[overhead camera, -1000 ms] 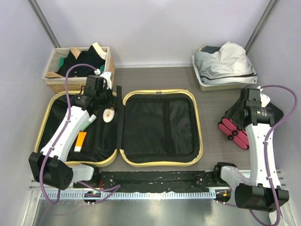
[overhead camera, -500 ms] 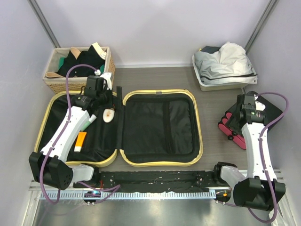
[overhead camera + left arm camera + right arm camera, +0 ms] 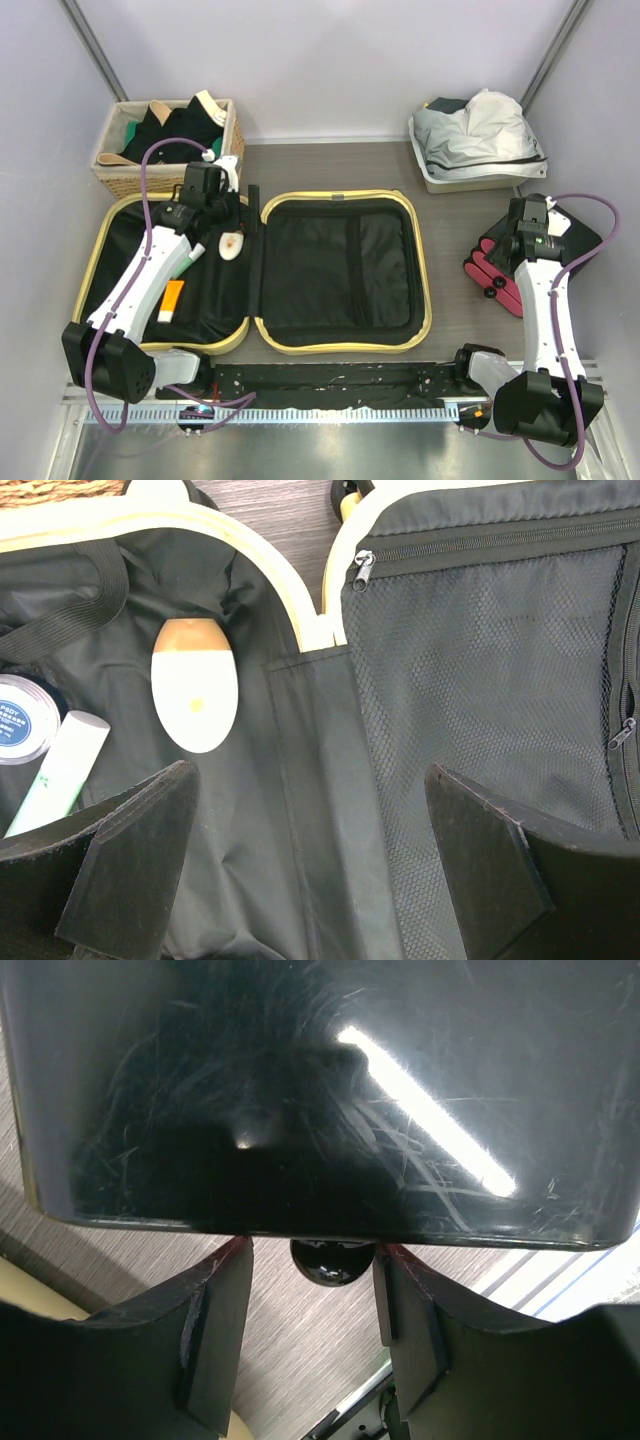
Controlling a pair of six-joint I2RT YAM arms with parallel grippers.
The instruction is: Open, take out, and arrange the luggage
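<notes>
The luggage (image 3: 340,275) lies open flat from the table's centre out to 9 o'clock, both halves lining-up and the hinge running 12 to 6. I judge the pale shell stiff and smooth, so slippery for my pads, and bulky enough that I would slide it rather than lift it. If I had to move it, the raised yellow rim is the only firm edge in reach. The black lining is soft and would bunch if pinched, so I would keep off it.

The right half looks bare apart from a zipped mesh pocket. What is left to take out sits in the left half:
- an oval bottle (image 3: 195,685) near the hinge
- a white tube (image 3: 60,770) and a round tin (image 3: 20,730) at the bottle's 8 o'clock
- an orange tube (image 3: 171,300) toward 6 o'clock

All look light. The bottle is glossy and rounded, so I would take it across its narrow waist, not end to end.

My left gripper (image 3: 310,860) hangs over the hinge at the shell's 12 o'clock end, jaws spread as wide as they go, holding nothing. The bottle is just at its 10 o'clock.

My right gripper (image 3: 312,1270) is away at 3 o'clock, against the black box (image 3: 320,1090). Its jaws are parted on either side of a small black knob (image 3: 333,1260). I see a gap on one side, so I judge it is not pinching the knob yet.
</notes>
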